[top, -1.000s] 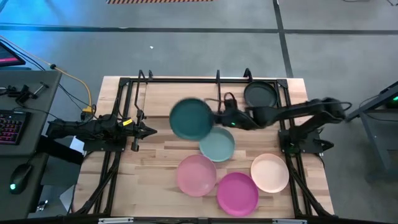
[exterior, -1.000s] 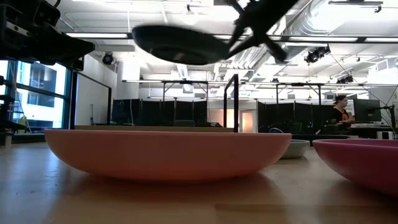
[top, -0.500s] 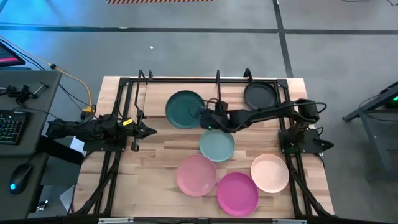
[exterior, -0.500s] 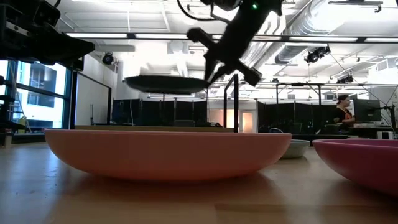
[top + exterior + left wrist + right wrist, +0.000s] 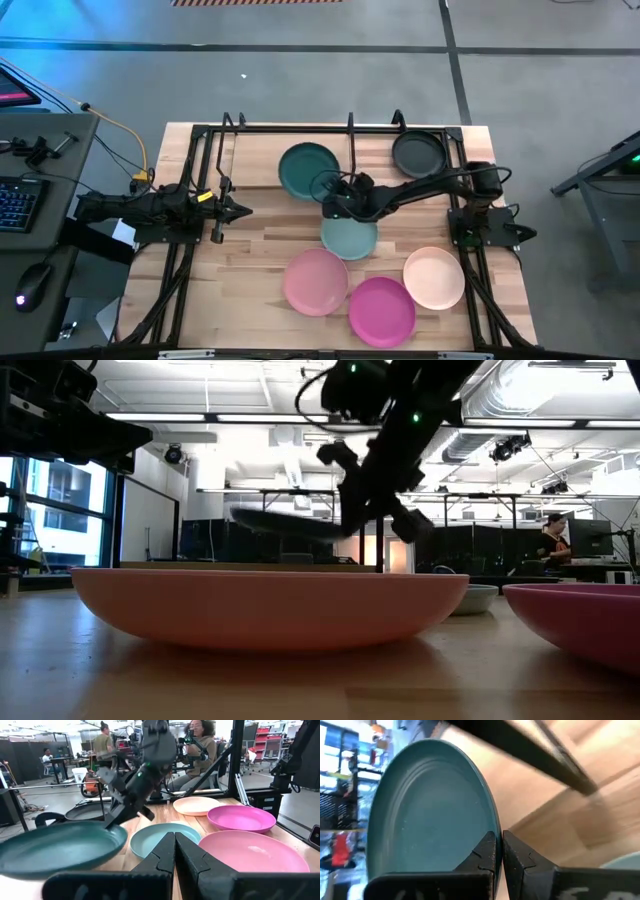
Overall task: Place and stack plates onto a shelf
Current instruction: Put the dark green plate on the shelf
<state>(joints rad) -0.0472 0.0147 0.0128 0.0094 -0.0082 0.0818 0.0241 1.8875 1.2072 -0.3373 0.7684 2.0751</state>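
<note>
- Behind the table was a big open workshop with people sitting at desks — the butcher-block tabletop (image 5: 250, 250) itself had the shelf (image 5: 300, 131) along its far edge, black rods framing it.
- Right gripper (image 5: 331, 197) was reaching in toward the middle of the table, fingers pinched together on the rim of the dark teal plate (image 5: 307, 169). From the low camera that plate (image 5: 285, 523) was up off the surface and a bit tilted.
- From above, the dark teal plate sat over the shelf area, left of the middle divider.
- Dark grey plate (image 5: 418, 152) was over at the right end of the shelf.
- Light teal plate (image 5: 350, 237) lay just in front of the right gripper, with the light pink plate (image 5: 315, 281), magenta plate (image 5: 381, 308) and cream plate (image 5: 434, 277) nearer the front edge.
- Left gripper (image 5: 237, 210) hung at the left side of the table — fingers (image 5: 165, 855) closed together, holding nothing.
</note>
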